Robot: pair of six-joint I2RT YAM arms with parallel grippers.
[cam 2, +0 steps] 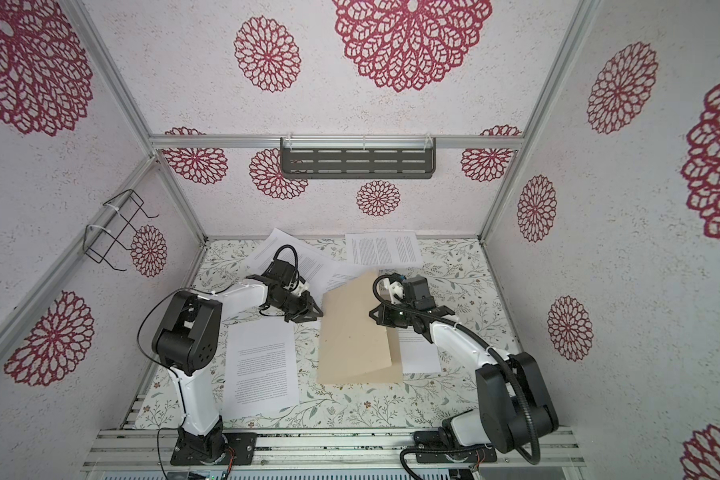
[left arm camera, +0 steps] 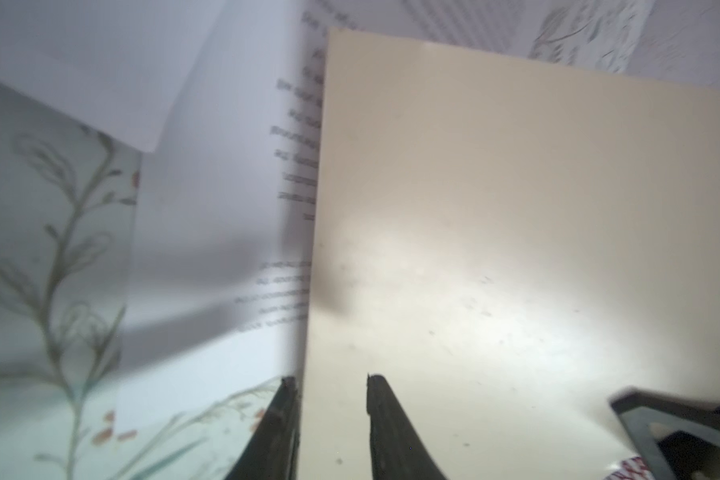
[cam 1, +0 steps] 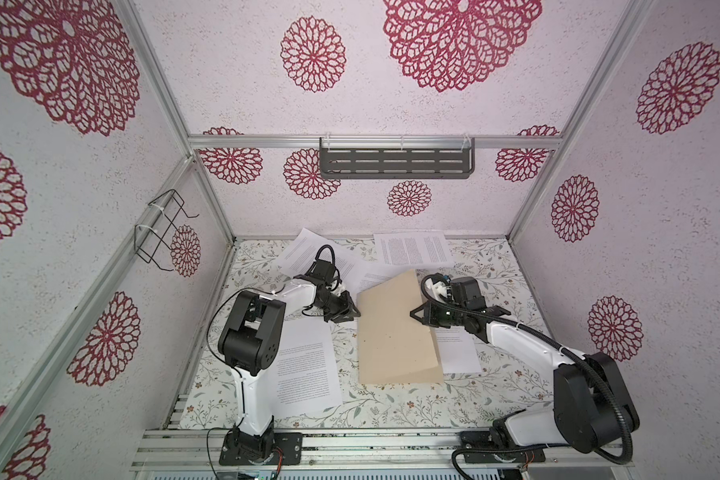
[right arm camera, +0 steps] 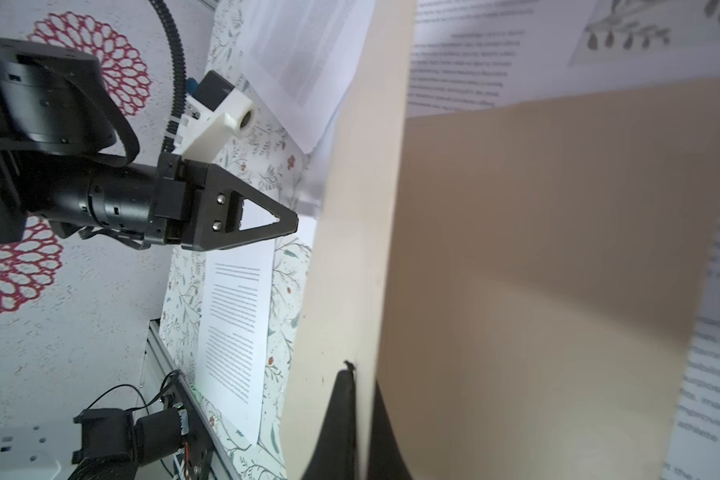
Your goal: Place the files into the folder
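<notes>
Folder (cam 1: 395, 336) mid-table among scattered loose files (cam 1: 308, 365): our right gripper (cam 1: 416, 314) pinches its raised cover, left gripper (cam 1: 352, 312) fingers parted at the opposite edge; we see no sheet inside yet.

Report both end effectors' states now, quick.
Left end effector: open, jaws apart at the folder edge.
Right end effector: closed on the folder, its cover raised.

slotted grey shelf (cam 1: 395, 164): back wall | wire rack (cam 1: 161, 230): left wall | floral mat (cam 1: 391, 407): tabletop
</notes>
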